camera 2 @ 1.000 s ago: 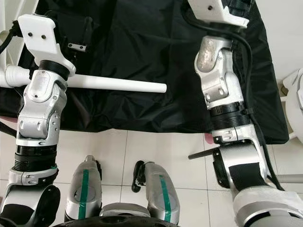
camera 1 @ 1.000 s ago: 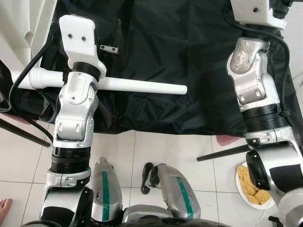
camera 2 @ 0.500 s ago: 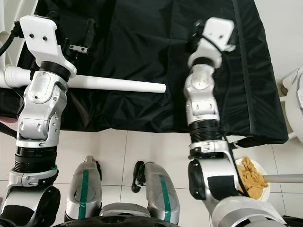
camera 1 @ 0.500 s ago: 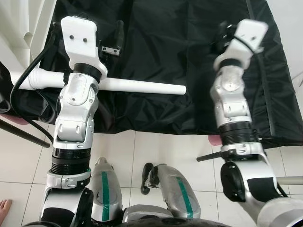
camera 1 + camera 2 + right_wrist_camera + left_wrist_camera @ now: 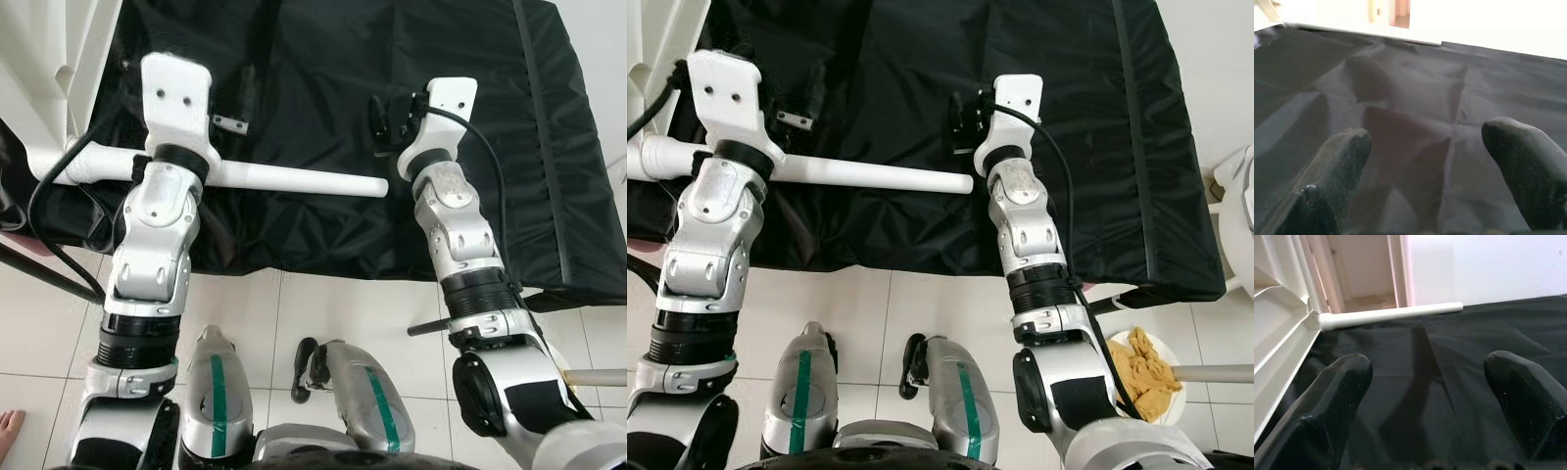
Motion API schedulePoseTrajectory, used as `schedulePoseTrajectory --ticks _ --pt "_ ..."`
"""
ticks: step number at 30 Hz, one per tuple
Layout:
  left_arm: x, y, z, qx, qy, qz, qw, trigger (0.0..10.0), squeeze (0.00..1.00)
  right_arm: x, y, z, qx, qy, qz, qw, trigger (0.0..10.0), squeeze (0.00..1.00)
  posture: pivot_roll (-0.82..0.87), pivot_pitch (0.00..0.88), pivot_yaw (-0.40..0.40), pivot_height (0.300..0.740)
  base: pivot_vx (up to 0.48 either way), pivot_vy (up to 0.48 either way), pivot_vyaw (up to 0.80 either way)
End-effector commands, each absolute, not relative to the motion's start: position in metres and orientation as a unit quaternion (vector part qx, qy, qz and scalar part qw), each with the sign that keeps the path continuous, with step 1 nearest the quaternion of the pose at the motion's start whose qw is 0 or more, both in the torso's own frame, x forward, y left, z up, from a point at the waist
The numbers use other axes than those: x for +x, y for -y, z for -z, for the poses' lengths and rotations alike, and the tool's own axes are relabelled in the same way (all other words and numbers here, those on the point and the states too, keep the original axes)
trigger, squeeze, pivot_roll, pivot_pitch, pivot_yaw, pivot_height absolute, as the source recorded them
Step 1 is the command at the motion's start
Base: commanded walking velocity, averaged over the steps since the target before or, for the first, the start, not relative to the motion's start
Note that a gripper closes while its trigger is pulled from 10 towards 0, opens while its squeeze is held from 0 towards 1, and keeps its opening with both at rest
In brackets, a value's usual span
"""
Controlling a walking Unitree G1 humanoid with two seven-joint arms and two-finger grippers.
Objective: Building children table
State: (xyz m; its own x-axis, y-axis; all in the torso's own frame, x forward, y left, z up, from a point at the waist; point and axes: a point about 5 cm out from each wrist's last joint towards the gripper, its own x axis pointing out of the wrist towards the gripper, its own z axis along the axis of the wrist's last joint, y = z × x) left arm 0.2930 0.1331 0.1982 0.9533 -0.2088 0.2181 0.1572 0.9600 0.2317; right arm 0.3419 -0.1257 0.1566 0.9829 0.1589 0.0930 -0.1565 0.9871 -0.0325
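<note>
No text, labels, brands, numbers or signs can be read anywhere here.
</note>
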Motion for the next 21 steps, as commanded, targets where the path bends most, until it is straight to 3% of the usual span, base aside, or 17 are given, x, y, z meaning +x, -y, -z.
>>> schedulePoseTrajectory --ticks 1,11,14,21 --pt "0.292 -0.128 -0.191 0.127 0.106 0.114 0.98 10.0 0.0 0.34 0.134 -0.151 -0.008 0.034 -0.079 0.996 10.0 0.0 0.21 0.078 -0.139 0.74 0.0 0.0 0.0" --pt "0.289 -0.136 -0.192 0.152 0.112 0.105 0.976 10.0 0.0 0.343 0.128 -0.153 0.005 0.032 -0.096 0.995 10.0 0.0 0.22 0.062 -0.14 0.74 0.0 0.0 0.0" --pt "0.276 -0.155 -0.187 0.158 0.096 0.068 0.98 10.0 0.0 0.344 0.128 -0.155 0.003 0.035 -0.104 0.994 10.0 0.0 0.23 0.072 -0.144 0.74 0.0 0.0 0.0" --pt "0.258 -0.172 -0.184 0.166 0.082 0.04 0.982 10.0 0.0 0.345 0.125 -0.152 -0.003 0.028 -0.117 0.993 10.0 0.0 0.26 0.084 -0.159 0.74 0.0 0.0 0.0"
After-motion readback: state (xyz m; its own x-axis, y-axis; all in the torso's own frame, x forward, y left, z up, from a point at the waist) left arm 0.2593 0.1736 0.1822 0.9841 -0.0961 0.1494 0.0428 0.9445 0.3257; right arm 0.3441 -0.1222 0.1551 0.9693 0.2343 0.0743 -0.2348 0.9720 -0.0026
